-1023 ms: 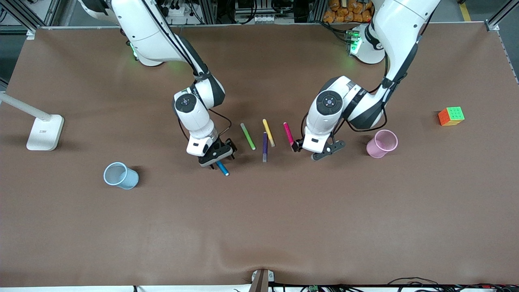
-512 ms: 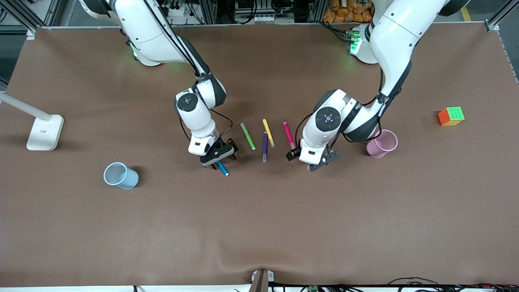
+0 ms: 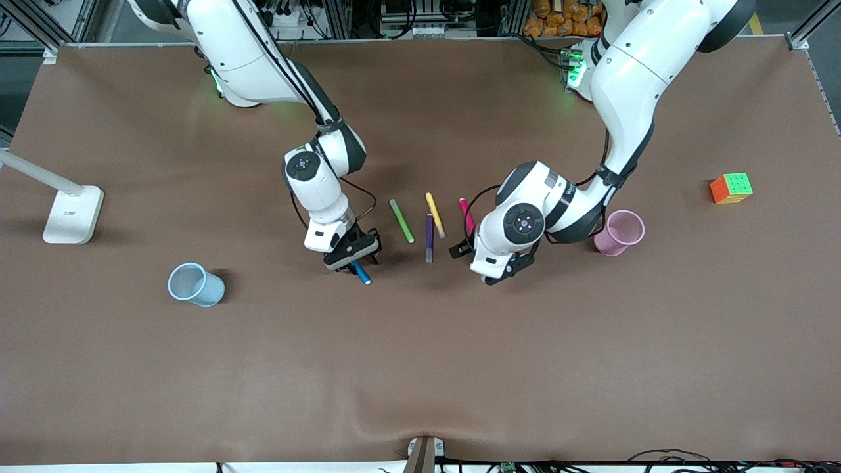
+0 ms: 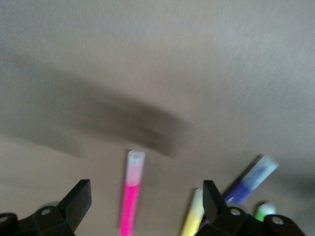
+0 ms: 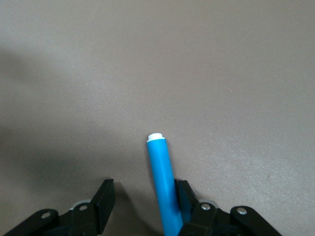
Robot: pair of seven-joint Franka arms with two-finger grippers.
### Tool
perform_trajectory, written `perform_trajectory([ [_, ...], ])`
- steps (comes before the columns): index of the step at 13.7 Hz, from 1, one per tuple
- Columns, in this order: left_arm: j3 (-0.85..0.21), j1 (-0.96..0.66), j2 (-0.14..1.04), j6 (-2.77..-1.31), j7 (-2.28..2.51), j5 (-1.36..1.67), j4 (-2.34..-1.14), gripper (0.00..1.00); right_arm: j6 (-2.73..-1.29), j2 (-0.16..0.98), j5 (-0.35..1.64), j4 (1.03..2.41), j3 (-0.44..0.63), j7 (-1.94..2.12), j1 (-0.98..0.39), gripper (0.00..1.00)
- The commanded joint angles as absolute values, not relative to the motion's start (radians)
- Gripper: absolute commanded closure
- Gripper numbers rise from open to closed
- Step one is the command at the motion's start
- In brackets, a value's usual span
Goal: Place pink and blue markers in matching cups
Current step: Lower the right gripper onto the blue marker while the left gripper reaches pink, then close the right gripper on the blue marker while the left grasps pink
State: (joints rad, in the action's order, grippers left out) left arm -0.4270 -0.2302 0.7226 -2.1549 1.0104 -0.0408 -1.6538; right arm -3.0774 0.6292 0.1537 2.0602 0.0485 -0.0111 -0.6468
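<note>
Brown table (image 3: 420, 368); white lamp base (image 3: 72, 213); metal frame rails (image 3: 39, 26)

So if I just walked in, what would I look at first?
Probably the row of bright markers mid-table, where both arms reach down. The right gripper has its fingers open around the blue marker, and the left gripper hangs open over the pink marker. A colourful puzzle cube sits at the far right of the table.

The right arm is reached down from the upper left of the front view, its right hand (image 3: 351, 257) held low at centre-left, fingers spread. The left arm is bent down from the upper right, its left hand (image 3: 481, 263) lowered near centre, fingers spread wide.
</note>
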Motion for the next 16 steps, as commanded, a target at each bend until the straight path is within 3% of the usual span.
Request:
perform_trajectory([
  [1,-0.43,-0.232,0.727,-2.086,0.894,-0.018,-1.64,0.0,-3.082,0.632,0.143,2.059,0.057,-0.028,-0.663,0.71],
  [3,-0.43,-0.236,0.733,-2.086,0.896,-0.018,-1.643,0.0,-3.082,0.632,0.141,2.059,0.057,-0.026,-0.663,0.93],
  [4,-0.43,-0.236,0.736,-2.086,0.896,-0.018,-1.644,0.0,-3.08,0.632,0.141,2.057,0.057,-0.026,-0.663,1.0],
  [5,-0.43,-0.236,0.738,-2.088,0.897,-0.017,-1.644,0.0,-3.08,0.632,0.14,2.056,0.057,-0.023,-0.663,1.0],
  [6,-0.43,-0.238,0.752,-2.088,0.897,-0.015,-1.644,0.06,-3.079,0.632,0.14,2.052,0.057,-0.015,-0.663,1.0],
  [9,-0.428,-0.236,0.779,-2.091,0.896,0.055,-1.646,0.02,-3.076,0.626,0.14,2.049,0.055,0.04,-0.66,1.0],
  [13,-0.423,-0.236,0.801,-2.097,0.911,0.072,-1.644,0.14,-3.042,0.592,0.14,2.049,0.057,0.069,-0.655,1.0],
  [14,-0.423,-0.236,0.805,-2.098,0.911,0.072,-1.644,0.2,-3.013,0.572,0.14,2.049,0.057,0.071,-0.653,1.0],
  [16,-0.422,-0.236,0.811,-2.098,0.911,0.072,-1.643,0.66,-2.924,0.529,0.138,2.048,0.06,0.104,-0.647,1.0],
])
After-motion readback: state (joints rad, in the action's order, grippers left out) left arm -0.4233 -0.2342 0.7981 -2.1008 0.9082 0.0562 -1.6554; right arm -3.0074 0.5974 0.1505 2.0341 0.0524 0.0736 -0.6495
